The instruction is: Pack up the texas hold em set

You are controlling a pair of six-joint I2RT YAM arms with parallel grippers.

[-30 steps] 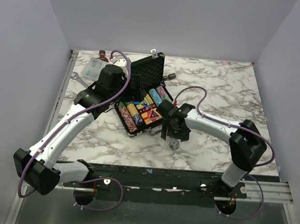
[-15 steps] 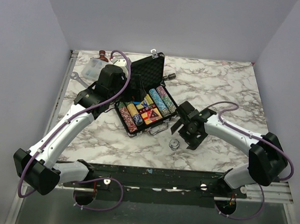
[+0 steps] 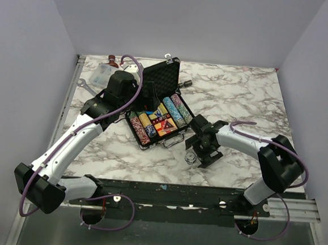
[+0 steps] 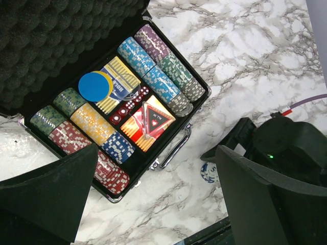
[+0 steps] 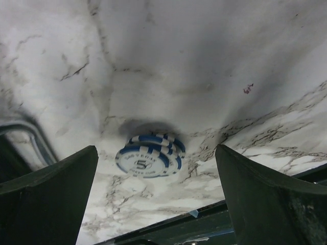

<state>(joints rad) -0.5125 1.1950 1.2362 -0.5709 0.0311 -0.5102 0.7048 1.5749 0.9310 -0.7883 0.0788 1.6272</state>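
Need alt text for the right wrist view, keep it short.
A small, slightly fanned stack of white-and-blue poker chips lies on the marble table, centred between the wide-open fingers of the right gripper. The top chip is marked 5, and nothing is touching the stack.

Grey-veined marble table (image 3: 240, 94) boxed in by pale lilac walls (image 3: 189, 22).
Table lies directly beneath the right end effector (image 3: 198, 152); soft, even light.
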